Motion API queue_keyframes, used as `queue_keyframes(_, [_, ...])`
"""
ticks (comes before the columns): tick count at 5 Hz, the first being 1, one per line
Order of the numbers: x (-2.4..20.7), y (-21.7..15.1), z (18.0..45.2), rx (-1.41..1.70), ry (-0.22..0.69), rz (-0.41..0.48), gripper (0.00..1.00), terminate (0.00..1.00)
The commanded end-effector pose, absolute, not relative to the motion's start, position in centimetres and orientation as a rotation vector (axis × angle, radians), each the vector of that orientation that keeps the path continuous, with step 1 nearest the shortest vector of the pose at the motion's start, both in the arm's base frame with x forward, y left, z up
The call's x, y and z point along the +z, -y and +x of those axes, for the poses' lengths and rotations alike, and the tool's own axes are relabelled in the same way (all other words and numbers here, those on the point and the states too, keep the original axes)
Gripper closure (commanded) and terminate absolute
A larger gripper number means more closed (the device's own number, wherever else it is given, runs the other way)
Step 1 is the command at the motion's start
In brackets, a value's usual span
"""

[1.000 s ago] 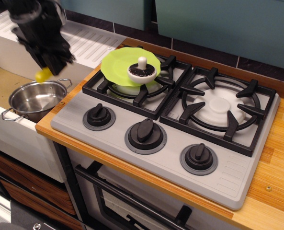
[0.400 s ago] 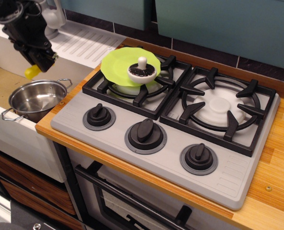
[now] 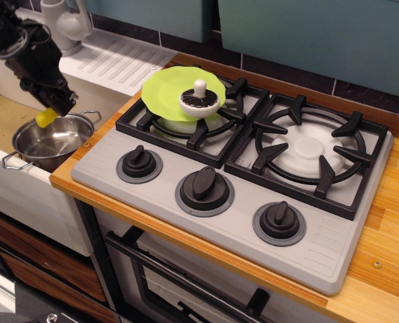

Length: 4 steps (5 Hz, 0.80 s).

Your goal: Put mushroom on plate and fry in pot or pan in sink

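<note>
The white mushroom (image 3: 200,99) lies upside down on the lime-green plate (image 3: 165,89), which rests on the left burner grate. The shiny steel pot (image 3: 50,140) stands in the sink (image 3: 4,118) at the left. My black gripper (image 3: 53,106) hangs over the pot's far rim, shut on the yellow fry (image 3: 46,118), whose tip pokes out below the fingers just above the pot's opening.
The grey stove (image 3: 239,195) has two black grates and three black knobs along its front. A ribbed white drainboard (image 3: 122,57) and grey tap (image 3: 63,20) lie behind the sink. The wooden counter (image 3: 387,222) runs on the right.
My gripper has moved left and then down with the fry, from above the pot's right side to just over its far rim. The tap has come into view.
</note>
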<state>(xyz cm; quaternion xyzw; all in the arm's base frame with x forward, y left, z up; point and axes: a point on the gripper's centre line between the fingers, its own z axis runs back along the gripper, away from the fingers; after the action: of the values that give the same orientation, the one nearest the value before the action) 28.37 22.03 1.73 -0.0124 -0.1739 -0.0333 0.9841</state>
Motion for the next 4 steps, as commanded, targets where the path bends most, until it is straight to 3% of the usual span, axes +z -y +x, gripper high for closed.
queue_keyframes(1, [1.9, -22.6, 29.2, -0.088, 0.409, 0.006, 0.0, 0.0])
queue_keyframes(3, [4.7, -21.6, 28.6, -0.065, 0.362, 0.038, 0.0, 0.0])
queue_keyframes(4, [7.6, -21.0, 28.2, -0.056, 0.322, 0.073, 0.0, 0.0])
